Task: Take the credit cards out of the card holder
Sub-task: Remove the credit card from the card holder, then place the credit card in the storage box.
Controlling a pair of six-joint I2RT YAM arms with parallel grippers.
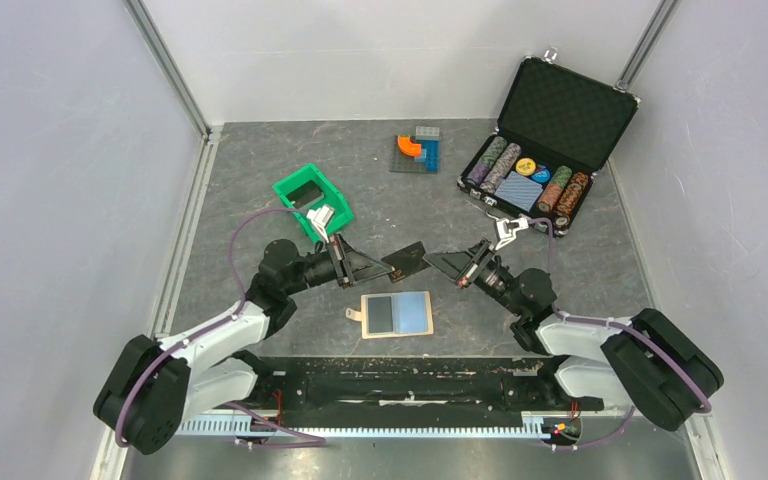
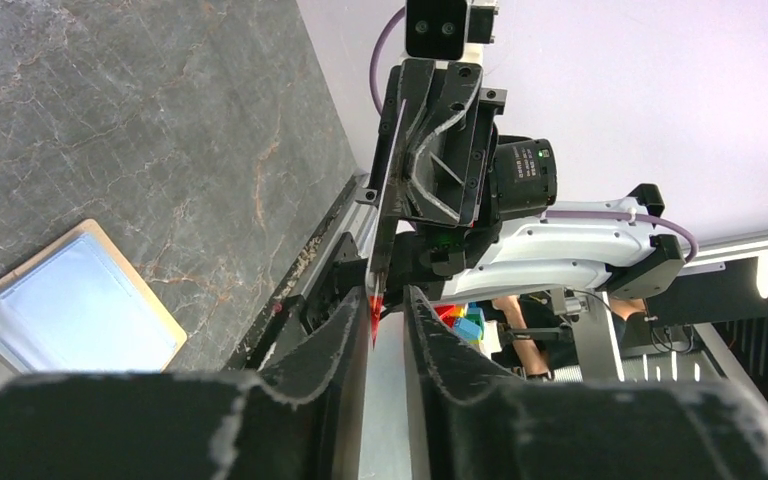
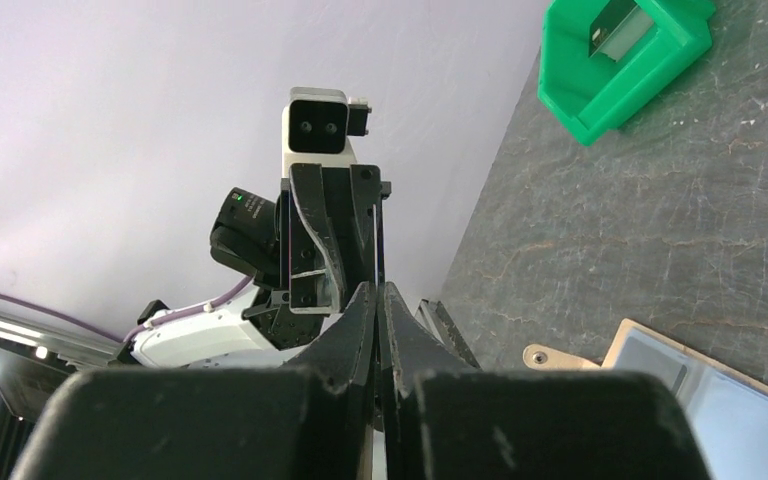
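Note:
The card holder (image 1: pixel 396 314) lies open on the table in front of the arm bases, with a dark credit card (image 1: pixel 379 315) in its left pocket and a light blue right pocket. A second dark credit card (image 1: pixel 407 260) hangs in the air between the two grippers. My right gripper (image 1: pixel 432 262) is shut on its right edge; in the right wrist view (image 3: pixel 377 290) the card shows edge-on (image 3: pixel 378 240). My left gripper (image 1: pixel 388 266) is nearly shut, and in the left wrist view (image 2: pixel 388 300) the card's edge (image 2: pixel 376 285) sits between its fingers, against the left one.
A green bin (image 1: pixel 312 201) stands behind the left gripper with a flat dark piece in it. An open black chip case (image 1: pixel 545 140) with chips and a blue deck stands at the back right. Toy blocks (image 1: pixel 417 150) lie at the back middle.

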